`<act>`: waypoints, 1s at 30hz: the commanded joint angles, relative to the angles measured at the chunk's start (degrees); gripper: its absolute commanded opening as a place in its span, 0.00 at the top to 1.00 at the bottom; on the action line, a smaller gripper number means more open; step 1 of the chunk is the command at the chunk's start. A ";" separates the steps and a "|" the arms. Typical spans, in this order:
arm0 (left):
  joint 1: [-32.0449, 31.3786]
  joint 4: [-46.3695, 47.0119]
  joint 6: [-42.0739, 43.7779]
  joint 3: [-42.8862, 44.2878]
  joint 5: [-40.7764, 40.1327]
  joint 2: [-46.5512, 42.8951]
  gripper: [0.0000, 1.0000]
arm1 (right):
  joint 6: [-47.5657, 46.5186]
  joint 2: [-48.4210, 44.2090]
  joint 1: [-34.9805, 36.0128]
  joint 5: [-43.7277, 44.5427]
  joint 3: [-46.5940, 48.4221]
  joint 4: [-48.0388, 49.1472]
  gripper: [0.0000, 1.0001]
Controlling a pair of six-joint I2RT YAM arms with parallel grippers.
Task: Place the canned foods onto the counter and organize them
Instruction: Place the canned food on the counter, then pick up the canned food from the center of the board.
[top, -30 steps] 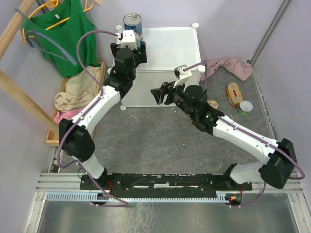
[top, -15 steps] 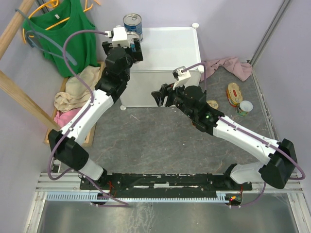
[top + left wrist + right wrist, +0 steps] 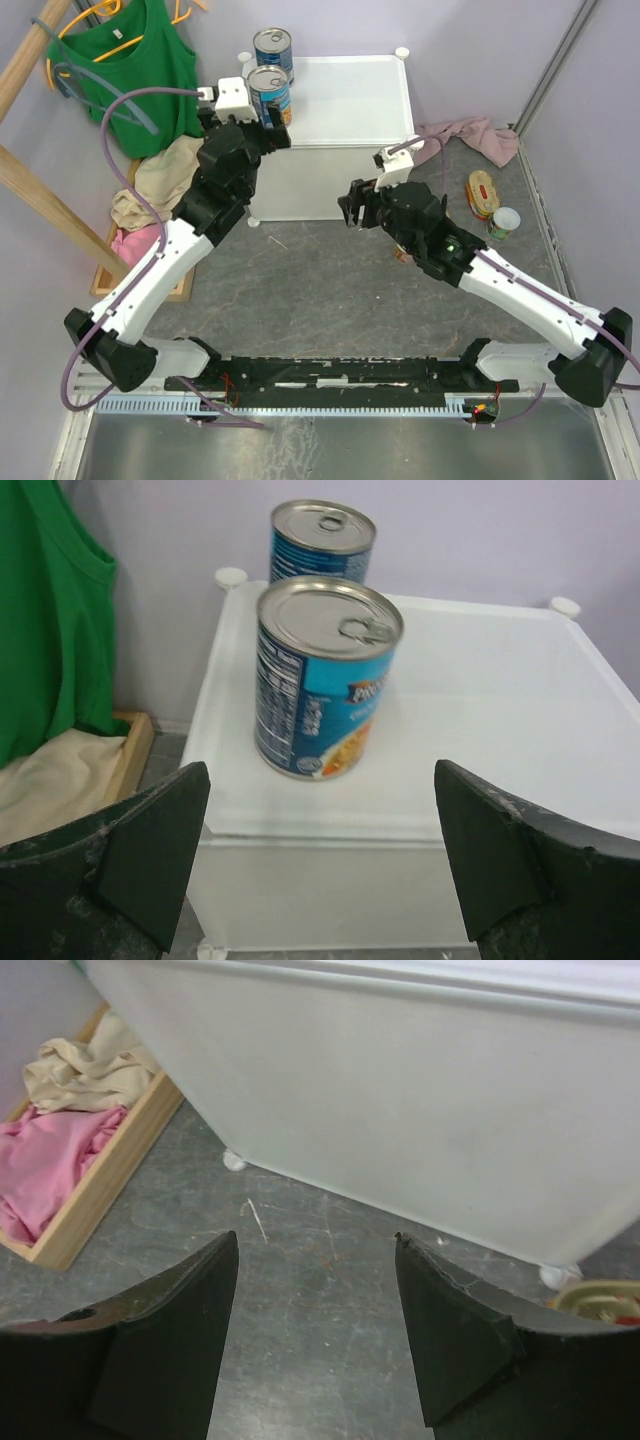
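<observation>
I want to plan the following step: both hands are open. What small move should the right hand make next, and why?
Probably turn the right hand toward the oval gold tin at its camera's lower right edge: the hand is open and empty, and both tall cans stand on the counter.

Tall blue-labelled cans, two; flat oval gold tins, two, one partly hidden; small white-topped can, one; white counter, one; wooden tray, one.
</observation>
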 commanded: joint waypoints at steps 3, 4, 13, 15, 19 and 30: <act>-6.57 -3.07 -3.62 -4.96 -2.96 -6.92 0.01 | 0.37 -6.24 0.26 9.78 -0.86 -11.17 0.27; -7.41 -3.59 -4.37 -5.94 -3.05 -7.90 0.01 | 0.72 -6.85 0.26 11.17 -1.17 -12.71 0.27; -13.90 -7.86 -9.92 -15.97 1.86 -17.13 0.01 | 4.73 -7.21 0.11 23.16 -4.24 -24.84 0.18; -15.52 -7.94 -11.09 -18.34 1.82 -18.27 0.01 | 5.77 -5.69 -0.14 24.54 -4.37 -26.67 0.14; -17.86 -7.92 -12.49 -21.65 1.21 -19.30 0.01 | 7.86 -2.83 -1.80 24.89 -5.01 -28.61 0.10; -21.50 -7.87 -14.80 -25.47 0.41 -19.18 0.01 | 8.59 3.30 -8.83 20.30 -8.33 -25.86 0.00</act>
